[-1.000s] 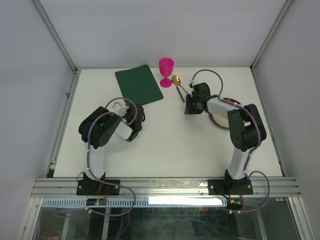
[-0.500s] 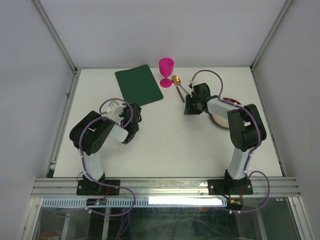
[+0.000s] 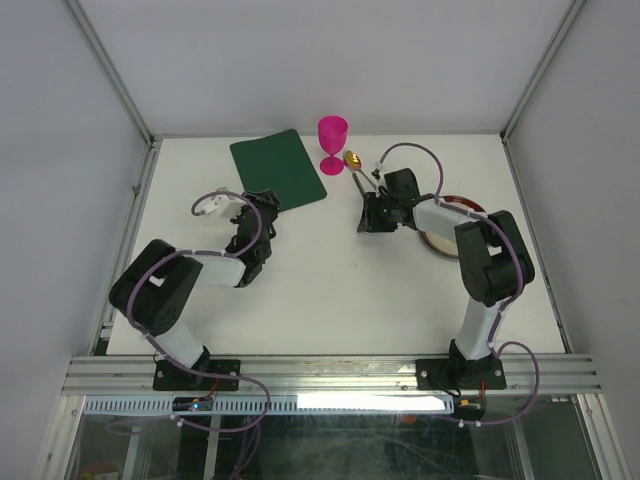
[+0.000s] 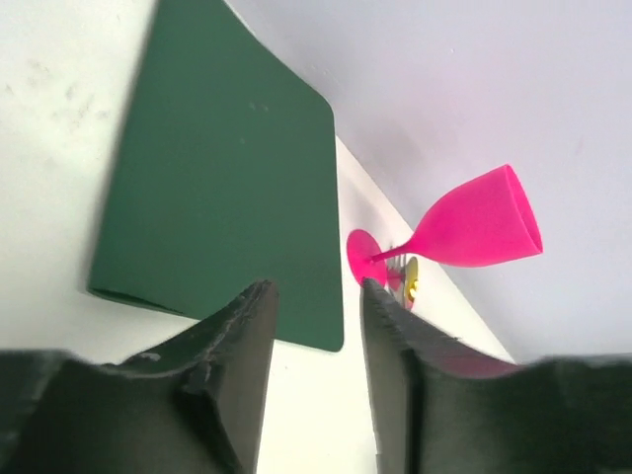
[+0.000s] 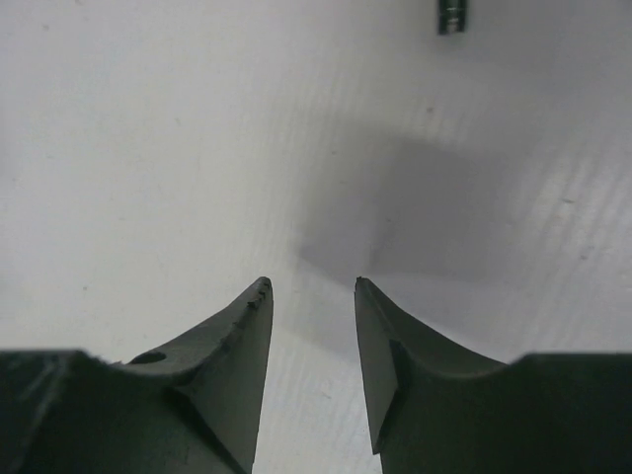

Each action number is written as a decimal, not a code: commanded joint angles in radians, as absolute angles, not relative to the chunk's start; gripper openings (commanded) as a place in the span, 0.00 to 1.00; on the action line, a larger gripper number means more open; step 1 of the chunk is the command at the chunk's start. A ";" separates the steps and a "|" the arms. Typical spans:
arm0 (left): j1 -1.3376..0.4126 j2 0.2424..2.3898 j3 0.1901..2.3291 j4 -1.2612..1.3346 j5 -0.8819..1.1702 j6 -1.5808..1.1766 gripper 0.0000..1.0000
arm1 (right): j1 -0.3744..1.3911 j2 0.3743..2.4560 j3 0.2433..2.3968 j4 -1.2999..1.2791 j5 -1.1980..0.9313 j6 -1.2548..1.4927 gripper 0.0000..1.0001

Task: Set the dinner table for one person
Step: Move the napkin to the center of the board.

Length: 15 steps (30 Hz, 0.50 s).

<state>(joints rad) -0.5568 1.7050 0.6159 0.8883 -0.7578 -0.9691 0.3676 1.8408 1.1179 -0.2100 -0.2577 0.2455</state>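
Observation:
The white dinner table [image 3: 330,290] carries a dark green placemat [image 3: 278,168] at the back, with a pink goblet [image 3: 333,143] upright to its right. A gold spoon [image 3: 352,160] and a dark utensil [image 3: 360,186] lie beside the goblet. A plate [image 3: 436,240] with a dark red rim is partly hidden under my right arm. My left gripper [image 3: 264,203] is open and empty just short of the placemat's near edge; its wrist view shows the placemat [image 4: 217,188], goblet [image 4: 474,222] and spoon [image 4: 410,279]. My right gripper [image 3: 367,220] is open and empty, pointing down at bare table, with the dark utensil's end [image 5: 451,18] ahead.
Aluminium frame rails [image 3: 125,240] edge the table on the left, right and near sides. White walls enclose the back and sides. My left gripper [image 4: 316,296] hangs well above and my right gripper [image 5: 311,286] low over the white tabletop.
My left arm has stretched out and risen, its gripper moving toward the placemat's near edge. My right gripper has shifted slightly left beside the dark utensil.

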 commanded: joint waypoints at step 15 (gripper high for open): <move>-0.493 1.192 0.607 0.329 -0.804 -0.667 0.97 | 0.518 2.051 1.479 0.014 -0.351 0.545 0.43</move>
